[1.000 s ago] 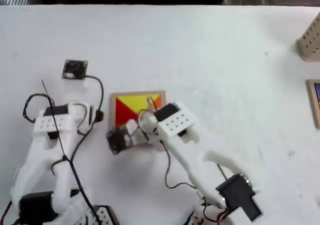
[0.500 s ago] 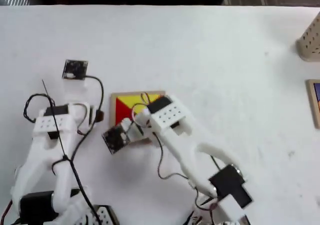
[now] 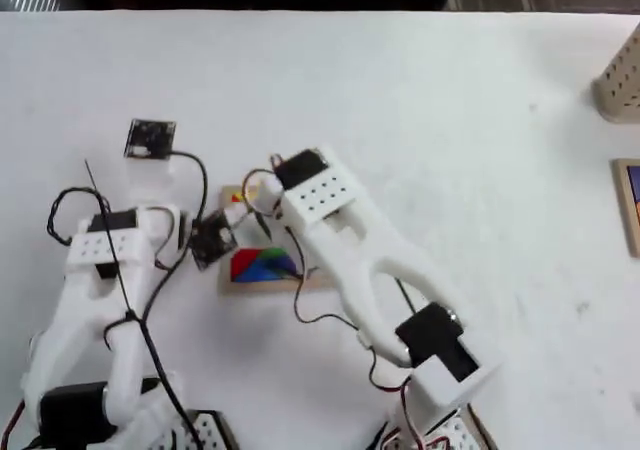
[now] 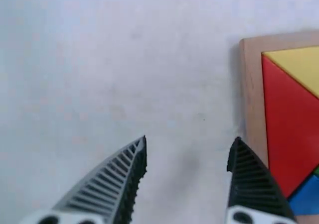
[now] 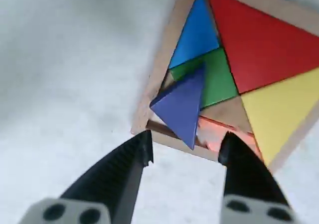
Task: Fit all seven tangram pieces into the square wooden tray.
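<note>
The square wooden tray [image 5: 162, 64] holds a large red triangle [image 5: 259, 45], a large yellow triangle [image 5: 279, 109], a light blue triangle [image 5: 197, 35] and a green piece [image 5: 217, 77]. A dark blue triangle [image 5: 182, 107] lies tilted across the tray's rim, not seated, with an orange-red piece [image 5: 219, 132] beside it. My right gripper [image 5: 187, 137] hangs open just above that corner, holding nothing. My left gripper [image 4: 189, 140] is open over bare table beside the tray's rim [image 4: 250, 94]. In the high view the right arm [image 3: 320, 205] covers the far half of the tray [image 3: 270, 284].
The small camera board [image 3: 150, 138] with a black cable at the far end of the left arm [image 3: 110, 240] is its own wrist camera. A perforated wooden block [image 3: 620, 80] and another wooden frame [image 3: 628, 205] sit at the right edge. White table stretches across the back.
The right arm swung its head from the tray's near edge to its far side, uncovering the near part with the blue and green pieces. The left arm stayed still.
</note>
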